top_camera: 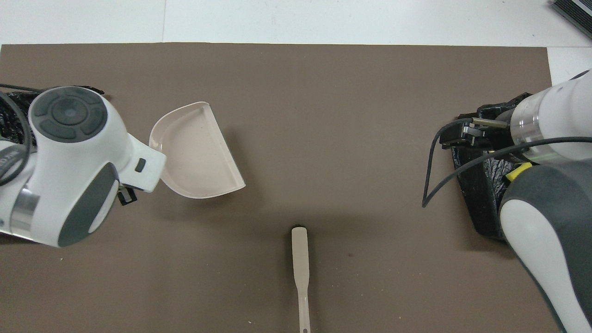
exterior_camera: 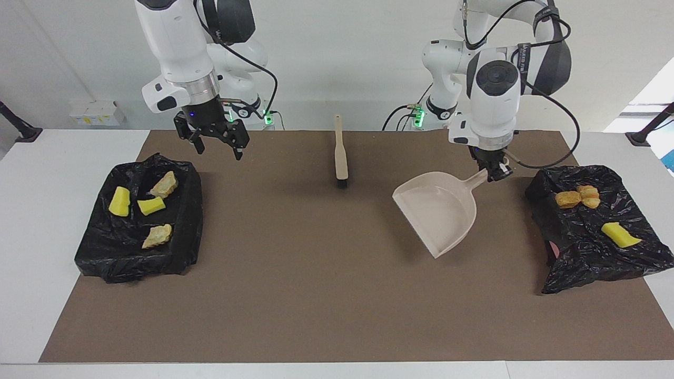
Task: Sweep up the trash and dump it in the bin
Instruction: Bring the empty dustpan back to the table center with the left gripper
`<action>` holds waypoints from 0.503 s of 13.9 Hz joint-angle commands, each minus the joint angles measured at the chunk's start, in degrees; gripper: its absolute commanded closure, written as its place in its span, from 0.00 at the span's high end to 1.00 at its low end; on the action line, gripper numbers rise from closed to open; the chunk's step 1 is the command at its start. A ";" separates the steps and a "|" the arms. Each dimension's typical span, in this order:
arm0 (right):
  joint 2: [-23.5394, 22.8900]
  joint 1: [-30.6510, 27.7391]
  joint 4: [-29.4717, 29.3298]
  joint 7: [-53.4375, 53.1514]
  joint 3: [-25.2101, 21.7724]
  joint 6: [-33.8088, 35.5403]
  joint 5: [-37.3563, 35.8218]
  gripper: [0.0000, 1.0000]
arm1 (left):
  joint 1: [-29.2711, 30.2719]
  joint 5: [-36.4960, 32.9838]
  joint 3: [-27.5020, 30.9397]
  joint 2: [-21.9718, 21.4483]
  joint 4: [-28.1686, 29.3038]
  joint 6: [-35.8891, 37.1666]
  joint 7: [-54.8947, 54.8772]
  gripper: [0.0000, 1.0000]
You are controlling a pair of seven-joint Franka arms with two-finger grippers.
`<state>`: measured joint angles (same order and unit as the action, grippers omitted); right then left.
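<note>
Left gripper (exterior_camera: 496, 172) pinches the dustpan (exterior_camera: 438, 210) handle, pan empty over the mat (exterior_camera: 316, 295). Right gripper (exterior_camera: 216, 145) spread, empty, above the mat beside one bin (exterior_camera: 105, 252). Trash (exterior_camera: 152, 205) lies in both bins. Brush (exterior_camera: 340, 152) near the robots.

We see two glossy white arms with dark grey joint caps and bands; looping black cables trail along each, green lights glow at the bases, and each wrist ends in a black gripper.
</note>
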<state>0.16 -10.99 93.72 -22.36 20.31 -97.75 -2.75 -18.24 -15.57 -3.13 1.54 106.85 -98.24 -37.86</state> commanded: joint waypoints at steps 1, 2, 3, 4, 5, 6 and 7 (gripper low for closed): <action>-1.31 1.15 -4.33 1.09 -1.67 2.21 -2.61 1.00 | -6.71 4.74 1.11 -0.49 1.35 -0.28 16.09 0.00; -1.39 1.41 -5.12 1.44 -2.81 4.39 -2.96 1.00 | -8.46 7.46 1.20 0.30 1.26 -0.98 21.81 0.00; -1.65 2.37 -6.69 2.84 -4.04 5.98 -2.97 1.00 | -10.57 9.14 1.20 1.00 1.00 -2.21 27.78 0.00; -1.92 3.86 -7.31 4.42 -6.23 7.30 -3.05 1.00 | -12.68 9.85 1.20 1.88 0.82 -4.04 34.45 0.00; -1.92 4.39 -7.49 5.74 -7.99 7.92 -2.97 1.00 | -14.53 11.51 1.20 3.19 0.29 -5.63 40.44 0.00; -1.92 4.40 -8.11 6.97 -8.27 8.36 -2.79 1.00 | -15.85 14.40 1.20 4.42 -0.32 -7.65 44.59 0.00; -2.36 4.49 -9.76 7.51 -8.36 9.67 -2.79 1.00 | -16.73 16.35 1.20 6.00 -1.11 -9.49 47.67 0.00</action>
<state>-0.21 -7.30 87.95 -17.05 12.68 -90.76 -4.49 -32.58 -2.71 -3.19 4.95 107.20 -104.50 3.24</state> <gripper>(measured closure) 0.000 0.683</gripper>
